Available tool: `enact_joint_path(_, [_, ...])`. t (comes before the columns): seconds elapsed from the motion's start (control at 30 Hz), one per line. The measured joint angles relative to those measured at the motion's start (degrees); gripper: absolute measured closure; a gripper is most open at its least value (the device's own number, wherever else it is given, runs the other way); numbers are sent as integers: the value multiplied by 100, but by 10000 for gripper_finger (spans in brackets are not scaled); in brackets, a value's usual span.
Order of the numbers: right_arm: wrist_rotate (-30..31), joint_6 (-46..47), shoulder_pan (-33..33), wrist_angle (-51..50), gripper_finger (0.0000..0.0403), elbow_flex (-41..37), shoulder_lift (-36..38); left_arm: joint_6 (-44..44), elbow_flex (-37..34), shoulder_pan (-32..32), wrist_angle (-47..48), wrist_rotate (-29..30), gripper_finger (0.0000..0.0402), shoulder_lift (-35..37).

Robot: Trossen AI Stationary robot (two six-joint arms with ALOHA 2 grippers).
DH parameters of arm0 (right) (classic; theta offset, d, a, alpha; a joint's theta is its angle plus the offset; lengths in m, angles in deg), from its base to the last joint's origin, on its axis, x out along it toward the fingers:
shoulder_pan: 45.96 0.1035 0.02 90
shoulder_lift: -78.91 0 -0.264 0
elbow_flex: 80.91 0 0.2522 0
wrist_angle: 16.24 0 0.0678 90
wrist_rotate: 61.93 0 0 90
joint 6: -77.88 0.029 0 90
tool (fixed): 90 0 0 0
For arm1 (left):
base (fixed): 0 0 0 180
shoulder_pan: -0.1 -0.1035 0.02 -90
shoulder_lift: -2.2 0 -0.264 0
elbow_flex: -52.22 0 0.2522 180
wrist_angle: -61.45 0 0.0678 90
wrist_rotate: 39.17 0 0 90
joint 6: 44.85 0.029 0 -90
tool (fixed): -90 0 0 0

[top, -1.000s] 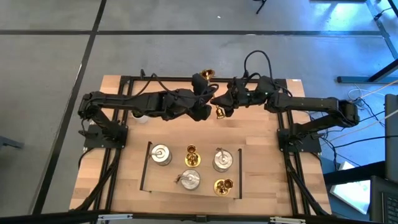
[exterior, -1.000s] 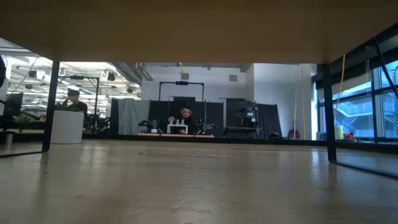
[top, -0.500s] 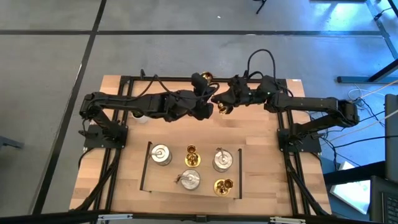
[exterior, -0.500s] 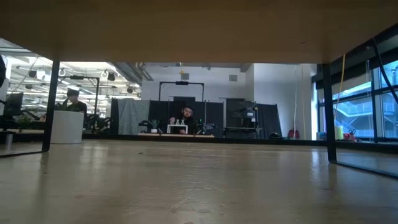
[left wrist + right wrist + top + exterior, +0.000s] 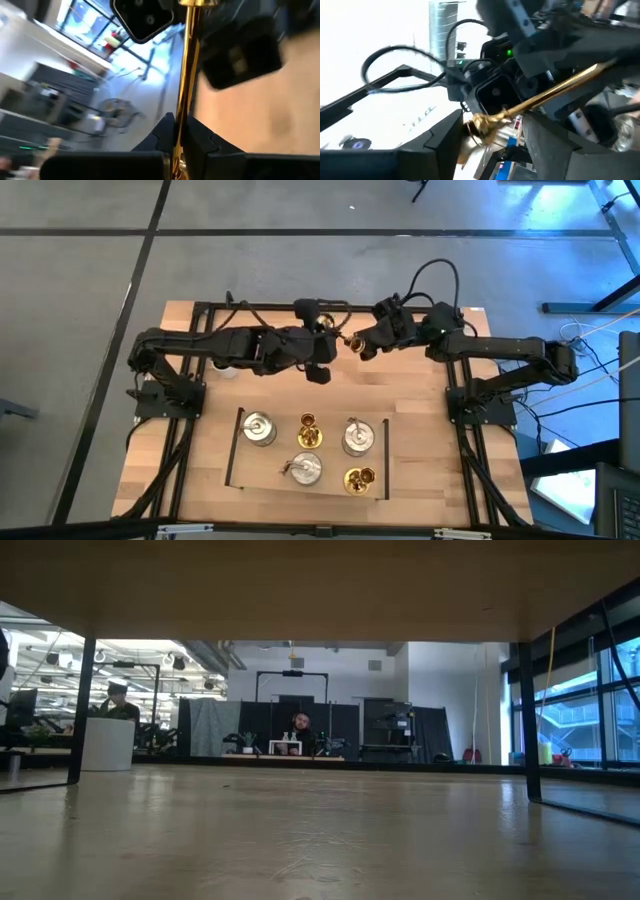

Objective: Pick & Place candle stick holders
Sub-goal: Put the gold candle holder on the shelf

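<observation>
left gripper [image 5: 181, 131] pinched shut on the thin stem of a gold holder [image 5: 187, 75], held up between both arms | right gripper [image 5: 362, 346] just beside it, fingers [image 5: 445, 135] parted round the holder's end, not gripping | five other holders [image 5: 307, 445] on the table [image 5: 420, 395], toward the arms' bases

Three squat silver-grey holders sit on the table: one at left [image 5: 259, 429], one at right [image 5: 357, 437], one nearest [image 5: 305, 469]. Three gold brass holders show: one between the silver pair [image 5: 308, 424], one at the near right [image 5: 359, 478], one far off, raised between the arms [image 5: 343, 339].
</observation>
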Motion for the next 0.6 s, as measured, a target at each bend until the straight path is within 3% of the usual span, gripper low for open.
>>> enact_joint_path(0.1, [-58, -115, -50, 108, 193, 19, 25, -724, 381, 26, 14, -340, 390, -14])
enact_joint_path(0.27, [-90, -247, -105, 497, 190, 15, 17, -1142, 864, 19, 64, -811, 390, -5])
enact_joint_path(0.47, [-102, -230, -324, 1247, 192, 14, 21, -2135, 1265, 30, 582, -1866, 390, -3])
enact_joint_path(0.6, [-199, -203, -454, 1538, 192, 11, 91, -2723, 1385, 152, 464, -1774, 390, -3])
